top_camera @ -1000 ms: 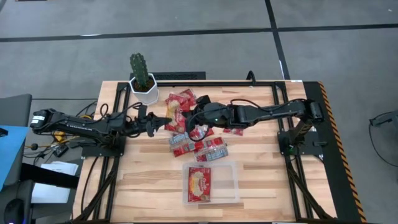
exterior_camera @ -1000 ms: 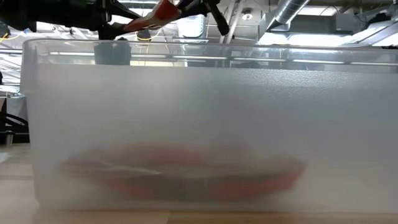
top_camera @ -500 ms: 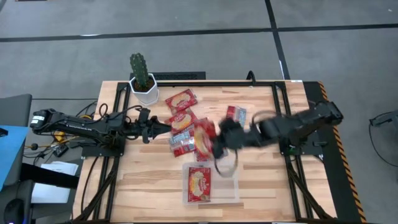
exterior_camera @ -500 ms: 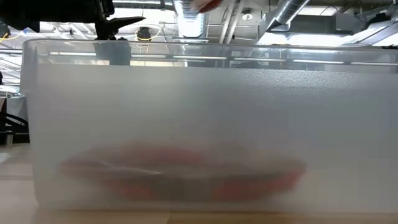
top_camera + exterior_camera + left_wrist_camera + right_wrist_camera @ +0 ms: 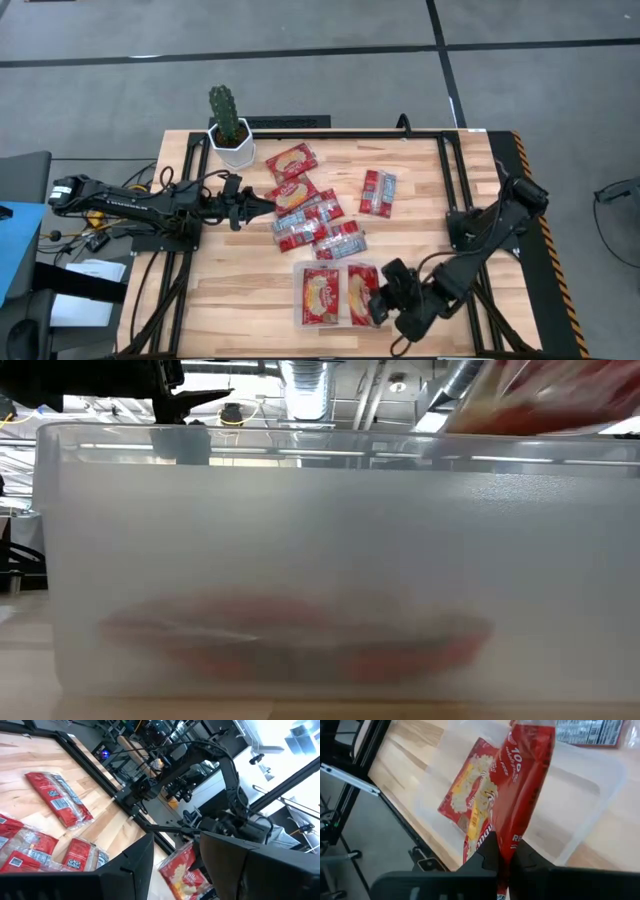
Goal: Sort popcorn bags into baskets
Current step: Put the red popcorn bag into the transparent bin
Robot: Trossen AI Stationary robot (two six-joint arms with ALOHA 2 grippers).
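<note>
The right gripper [image 5: 385,298] pinched a popcorn bag [image 5: 526,785] between its fingers, holding it over the clear basket [image 5: 299,268] near the bench's front edge, where another bag [image 5: 321,295] lay. The left gripper [image 5: 262,203], fingers spread, hovered beside loose bags [image 5: 310,218] at mid-bench.

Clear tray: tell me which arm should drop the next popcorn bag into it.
Right. The right gripper is shut on a popcorn bag hanging over the clear tray. The left gripper waits empty beside the pile.
</note>
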